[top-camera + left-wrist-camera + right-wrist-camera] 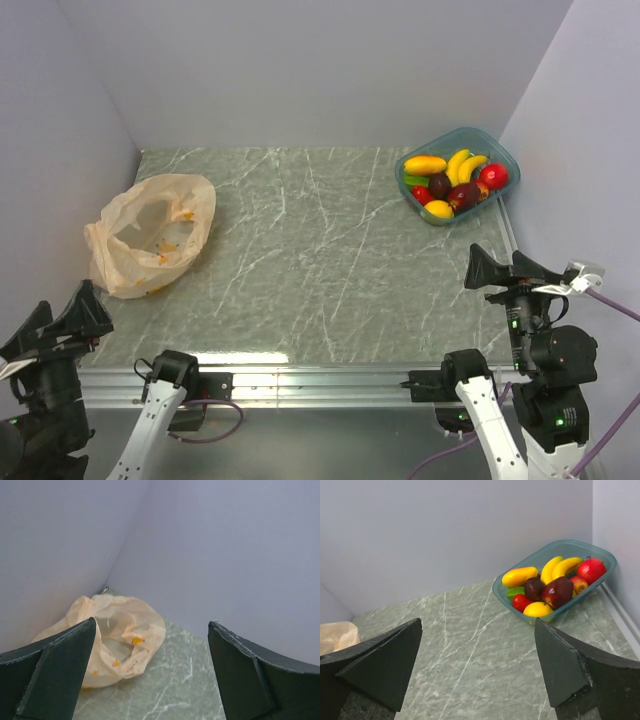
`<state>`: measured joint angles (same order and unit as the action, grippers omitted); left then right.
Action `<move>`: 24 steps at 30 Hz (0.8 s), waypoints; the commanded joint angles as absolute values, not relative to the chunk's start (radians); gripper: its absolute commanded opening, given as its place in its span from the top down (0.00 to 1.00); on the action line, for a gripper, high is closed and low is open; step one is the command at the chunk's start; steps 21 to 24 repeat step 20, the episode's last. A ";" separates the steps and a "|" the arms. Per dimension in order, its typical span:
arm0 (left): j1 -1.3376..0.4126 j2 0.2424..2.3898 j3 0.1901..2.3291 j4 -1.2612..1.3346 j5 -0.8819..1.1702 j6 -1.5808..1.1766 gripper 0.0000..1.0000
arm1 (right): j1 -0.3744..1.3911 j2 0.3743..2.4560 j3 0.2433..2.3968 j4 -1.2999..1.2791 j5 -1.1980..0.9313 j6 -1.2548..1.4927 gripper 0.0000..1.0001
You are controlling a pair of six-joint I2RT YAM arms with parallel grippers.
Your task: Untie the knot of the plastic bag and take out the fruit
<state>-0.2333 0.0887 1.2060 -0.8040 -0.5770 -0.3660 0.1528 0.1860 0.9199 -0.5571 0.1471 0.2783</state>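
Top external view gives us the plastic bag point(150, 235) lying at the left side of the table point(320, 260), close to the left wall. It is crumpled, its mouth gapes upward, and small orange marks show inside. We see the fruit point(452, 182) well apart from it, piled in a teal tub point(470, 136) at the far right corner: yellow bananas, a yellow-orange mango, and red and dark purple pieces. Our left end effector point(58, 322) hangs by the near left corner of the table, its fingers spread wide and holding nothing. The left wrist view frames the bag between them, farther off on the table. Our right end effector point(510, 270) sits above the near right edge, likewise spread and empty, and its wrist view looks between the fingers toward the tub.
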 commanded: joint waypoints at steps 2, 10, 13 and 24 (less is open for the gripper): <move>-0.235 0.041 1.180 -0.672 -0.629 -0.304 0.01 | 0.160 0.175 0.904 -0.492 0.178 0.256 0.00; -0.235 0.038 1.117 -0.650 -0.615 -0.327 0.01 | 0.161 0.204 0.888 -0.482 0.166 0.258 0.00; -0.235 0.037 1.097 -0.634 -0.604 -0.330 0.01 | 0.163 0.203 0.882 -0.477 0.167 0.259 0.00; -0.235 0.054 1.081 -0.612 -0.592 -0.328 0.00 | 0.163 0.210 0.884 -0.477 0.172 0.261 0.00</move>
